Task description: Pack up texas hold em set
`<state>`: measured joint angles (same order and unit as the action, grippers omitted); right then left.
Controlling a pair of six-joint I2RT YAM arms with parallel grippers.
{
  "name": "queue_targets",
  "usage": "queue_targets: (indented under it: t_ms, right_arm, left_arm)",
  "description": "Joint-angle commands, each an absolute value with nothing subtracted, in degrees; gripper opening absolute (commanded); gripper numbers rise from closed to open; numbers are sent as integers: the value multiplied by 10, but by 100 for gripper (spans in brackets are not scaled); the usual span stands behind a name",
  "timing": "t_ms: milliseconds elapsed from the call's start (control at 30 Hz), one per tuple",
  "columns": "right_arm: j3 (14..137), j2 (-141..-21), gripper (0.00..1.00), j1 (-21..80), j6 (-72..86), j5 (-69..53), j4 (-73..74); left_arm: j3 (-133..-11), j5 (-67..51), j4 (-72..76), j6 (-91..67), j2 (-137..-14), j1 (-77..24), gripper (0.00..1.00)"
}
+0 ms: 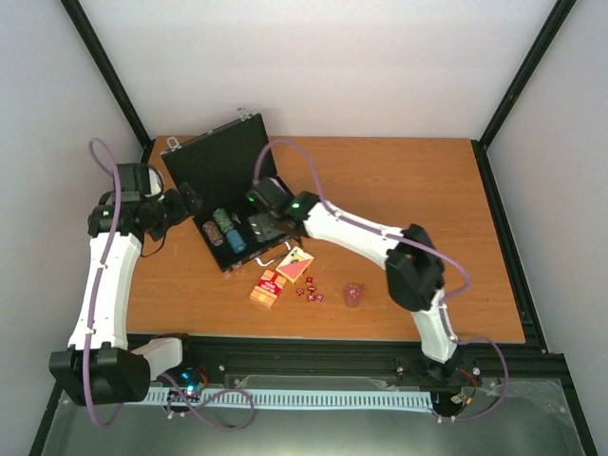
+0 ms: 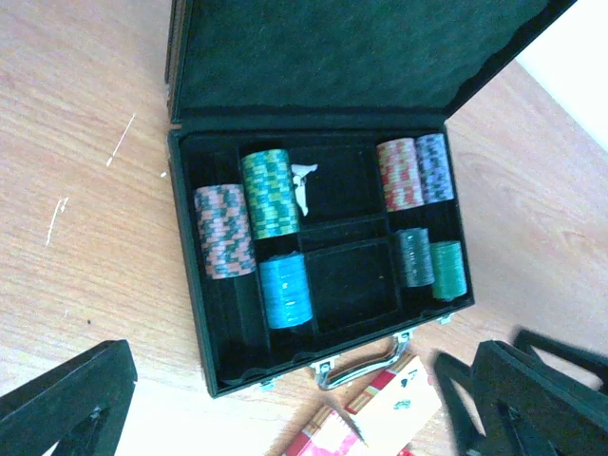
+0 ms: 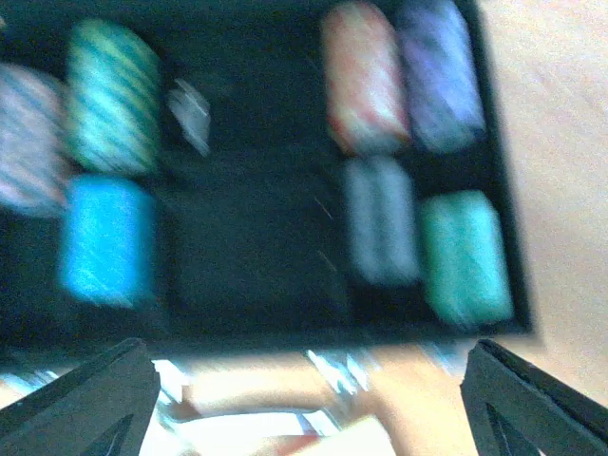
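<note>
Wooden table [image 1: 427,190] with black briefcase [image 1: 214,166] lying open near its far-left corner, chip stacks [image 2: 271,195] lined in the side compartments, card boxes [image 1: 269,288] and dice [image 1: 310,293] loose toward the near edge just in front; left gripper [image 2: 285,404] and right gripper [image 3: 309,399] both spread wide by the briefcase, holding nothing.

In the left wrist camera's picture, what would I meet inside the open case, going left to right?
Pink chip stack, green-and-yellow stack, small white piece, red stack, purple stack. The blue stack, dark grey stack and plain green stack overlap these, so I skip them.
</note>
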<state>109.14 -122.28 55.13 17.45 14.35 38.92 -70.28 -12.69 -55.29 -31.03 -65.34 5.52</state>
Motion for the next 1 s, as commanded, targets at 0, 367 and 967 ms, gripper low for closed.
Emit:
queue_targets:
  t_ms: [0, 367, 967]
  right_arm:
    - [916, -1095, 87, 523, 239, 184, 495]
    - [620, -896, 81, 504, 370, 106, 545]
    - [563, -930, 39, 504, 381, 61, 491]
  left_arm:
    - [-683, -128, -563, -291, -655, 57, 100]
    - [-653, -133, -555, -284, -665, 39, 100]
    - [-655, -129, -557, -280, -670, 28, 100]
